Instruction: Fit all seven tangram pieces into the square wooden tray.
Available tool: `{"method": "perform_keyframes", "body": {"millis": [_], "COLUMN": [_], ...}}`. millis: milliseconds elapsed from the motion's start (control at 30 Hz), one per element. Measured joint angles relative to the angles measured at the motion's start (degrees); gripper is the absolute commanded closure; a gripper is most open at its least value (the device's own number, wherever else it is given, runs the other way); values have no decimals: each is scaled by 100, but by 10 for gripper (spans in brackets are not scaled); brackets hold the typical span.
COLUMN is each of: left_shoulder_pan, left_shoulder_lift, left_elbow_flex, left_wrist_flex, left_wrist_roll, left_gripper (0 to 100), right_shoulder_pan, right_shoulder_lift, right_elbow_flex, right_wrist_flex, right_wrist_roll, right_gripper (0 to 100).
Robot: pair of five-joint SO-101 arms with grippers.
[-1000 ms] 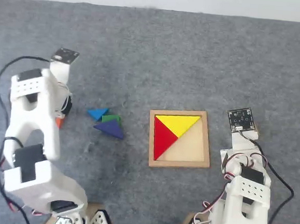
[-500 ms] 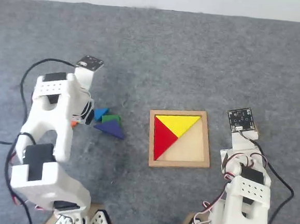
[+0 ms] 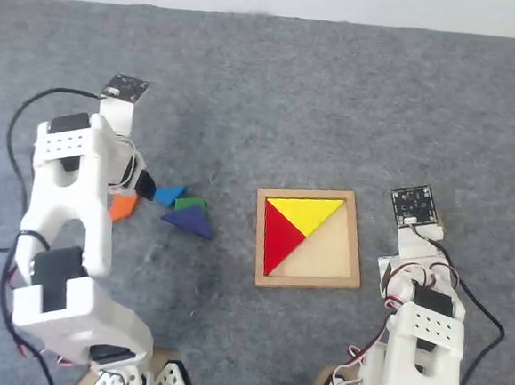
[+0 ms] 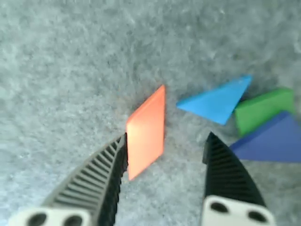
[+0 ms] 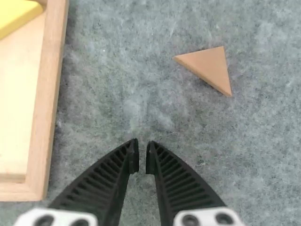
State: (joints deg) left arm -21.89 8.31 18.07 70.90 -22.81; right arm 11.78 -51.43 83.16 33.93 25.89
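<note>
The square wooden tray (image 3: 307,283) holds a yellow triangle (image 3: 305,212) and a red triangle (image 3: 281,236). Left of it lie a light blue triangle (image 3: 168,193), a green piece (image 3: 190,204), a dark blue triangle (image 3: 188,223) and an orange parallelogram (image 3: 123,206). My left gripper (image 4: 164,146) is open just above the carpet, with the orange parallelogram (image 4: 146,132) lying by one fingertip and the light blue triangle (image 4: 216,101) beyond the other. My right gripper (image 5: 139,157) is shut on nothing, beside the tray's rim (image 5: 49,94). A tan triangle (image 5: 209,68) lies ahead of it.
Grey carpet covers the whole table. The green piece (image 4: 263,110) and dark blue triangle (image 4: 270,141) crowd close to the light blue one. The right arm's gripper is just right of the tray.
The left arm swung right toward the loose pieces, then back left a little; the orange parallelogram now lies more uncovered. The right arm has kept still.
</note>
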Motion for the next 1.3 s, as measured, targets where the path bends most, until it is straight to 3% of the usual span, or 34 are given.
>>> {"method": "perform_keyframes", "body": {"millis": [333, 533, 667, 867, 1100, 1300], "left_shoulder_pan": [-325, -378, -378, -360, -369, -167], "left_shoulder_lift": [1495, 1582, 1609, 1582, 1609, 1503], "left_elbow_flex": [-527, -730, -738, -738, -870, -1064], "left_wrist_flex": [-308, -97, -79, 264, 510, 1204], "left_wrist_roll": [-79, -246, -255, -255, -264, -264], "left_gripper": [744, 784, 863, 987, 987, 987], "right_shoulder_pan": [0, 0, 0, 0, 0, 0], "right_shoulder_lift": [0, 0, 0, 0, 0, 0], "right_elbow_flex": [0, 0, 0, 0, 0, 0], "right_wrist_flex": [0, 0, 0, 0, 0, -9], "right_wrist_roll": [0, 0, 0, 0, 0, 0], "right_gripper": [954, 954, 954, 954, 954, 954]}}
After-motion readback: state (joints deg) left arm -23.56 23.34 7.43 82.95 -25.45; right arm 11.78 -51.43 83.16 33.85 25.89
